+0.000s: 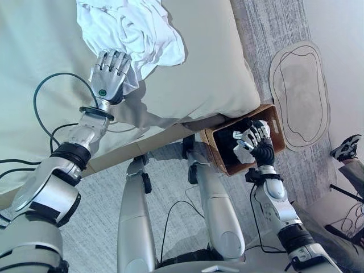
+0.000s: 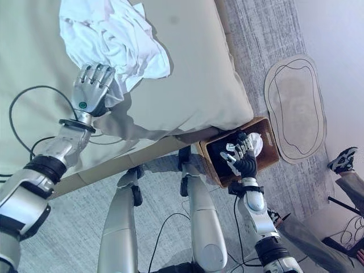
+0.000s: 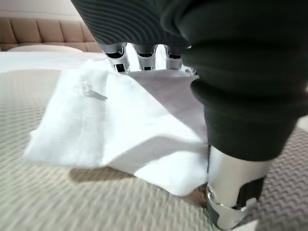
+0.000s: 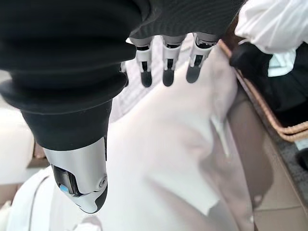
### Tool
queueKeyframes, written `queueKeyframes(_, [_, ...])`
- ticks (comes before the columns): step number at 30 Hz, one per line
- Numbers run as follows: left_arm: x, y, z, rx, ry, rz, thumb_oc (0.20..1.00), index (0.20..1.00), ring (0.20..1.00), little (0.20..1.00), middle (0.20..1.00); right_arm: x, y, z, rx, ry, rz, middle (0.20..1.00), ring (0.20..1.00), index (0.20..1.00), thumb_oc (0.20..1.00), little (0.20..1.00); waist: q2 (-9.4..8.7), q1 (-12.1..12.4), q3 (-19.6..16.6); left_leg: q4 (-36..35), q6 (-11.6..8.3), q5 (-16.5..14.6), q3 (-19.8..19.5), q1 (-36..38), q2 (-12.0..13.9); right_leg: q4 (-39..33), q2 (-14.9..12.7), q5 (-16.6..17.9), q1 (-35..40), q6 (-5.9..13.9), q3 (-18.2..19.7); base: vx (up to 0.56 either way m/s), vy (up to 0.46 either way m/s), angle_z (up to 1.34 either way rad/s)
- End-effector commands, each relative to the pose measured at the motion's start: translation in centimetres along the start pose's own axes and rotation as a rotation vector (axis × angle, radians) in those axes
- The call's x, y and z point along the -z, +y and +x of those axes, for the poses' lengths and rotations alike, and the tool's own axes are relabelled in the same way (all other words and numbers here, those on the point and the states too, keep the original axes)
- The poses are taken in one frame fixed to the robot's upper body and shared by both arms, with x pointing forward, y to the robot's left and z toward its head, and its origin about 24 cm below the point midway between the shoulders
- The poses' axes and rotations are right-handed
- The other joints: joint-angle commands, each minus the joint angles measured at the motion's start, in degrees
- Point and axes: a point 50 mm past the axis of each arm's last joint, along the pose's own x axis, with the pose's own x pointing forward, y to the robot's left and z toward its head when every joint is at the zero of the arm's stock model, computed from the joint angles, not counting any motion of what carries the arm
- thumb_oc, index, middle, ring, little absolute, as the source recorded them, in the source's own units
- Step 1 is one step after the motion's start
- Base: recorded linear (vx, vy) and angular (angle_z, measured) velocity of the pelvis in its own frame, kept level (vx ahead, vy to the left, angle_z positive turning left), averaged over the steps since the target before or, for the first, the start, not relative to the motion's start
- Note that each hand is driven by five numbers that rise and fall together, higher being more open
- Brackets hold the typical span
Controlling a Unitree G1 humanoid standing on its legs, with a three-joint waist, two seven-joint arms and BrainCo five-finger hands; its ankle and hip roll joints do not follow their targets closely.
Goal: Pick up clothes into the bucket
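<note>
Beige cover stretches over the bed, the biggest thing here, and a crumpled heap of white clothes lies on it toward the far side. On the grey carpet beside the bed lies a pale oval mat. Just off the bed's corner stands the brown woven basket — dark inside, with a bit of white cloth showing in it. The left hand rests on the near edge of the white heap, fingers laid forward over the cloth; they do not pinch it. The right hand hangs over the basket's opening with its fingers spread and loosely bent — white fabric lies just beneath them. A person's shoe shows at the right edge.
</note>
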Motion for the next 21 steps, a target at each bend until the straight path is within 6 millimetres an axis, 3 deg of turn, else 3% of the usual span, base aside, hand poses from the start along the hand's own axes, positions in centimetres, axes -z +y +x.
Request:
queueKeyframes(1, [1.3,0.7,0.7,-0.003,0.046,0.051,1.0,1.0,1.0,1.0,1.0,-1.3,-1.7,-0.2,0.02,-0.059,-0.025,1.0,1.0,1.0,1.0,1.0,0.22,-0.99,-4.28,7.68,0.75,-6.17,1.65,-2.37,2.11,-2.28,-4.89,3.27,0.15,6.69,1.84,0.0,0.0,0.0])
queueKeyframes(8, [1.3,0.8,1.2,0.032,0.042,0.067,1.0,1.0,1.0,1.0,1.0,-1.3,-1.8,-0.1,0.019,-0.054,-0.014,1.0,1.0,1.0,1.0,1.0,0.47,-1.25,-5.03,8.16,0.88,-6.4,1.82,-3.12,2.16,-1.94,-4.88,3.26,-0.7,6.7,2.03,0.0,0.0,0.0])
queueKeyframes(10, [1.3,0.8,1.4,0.043,0.057,0.054,0.802,0.802,0.802,0.802,0.802,-1.2,-1.8,-0.2,0.022,-0.049,-0.012,1.0,1.0,1.0,1.0,1.0,0.51,-1.32,-5.14,8.16,0.89,-6.37,1.85,-3.19,2.12,-1.86,-4.9,3.34,-0.8,6.75,2.09,0.0,0.0,0.0])
queueKeyframes(12, [1.3,0.9,1.4,0.036,0.066,0.027,0.2,0.2,0.2,0.2,0.2,-1.1,-1.9,-0.2,0.025,-0.042,-0.009,1.0,1.0,1.0,1.0,1.0,0.56,-1.27,-5.28,8.23,0.87,-6.33,1.85,-3.15,2.12,-1.86,-4.91,3.33,-0.78,6.69,2.08,0.0,0.0,0.0])
queueKeyframes(21, [0.9,-0.3,0.3,0.097,0.064,0.005,0.2,0.2,0.2,0.2,0.2,-0.7,-1.8,-0.3,0.028,-0.019,-0.027,1.0,1.0,1.0,1.0,1.0,0.99,-0.6,-5.93,6.3,0.66,-5.74,2.16,-0.27,2.11,-2.54,-5.13,3.51,1.53,6.76,1.68,0.0,0.0,0.0])
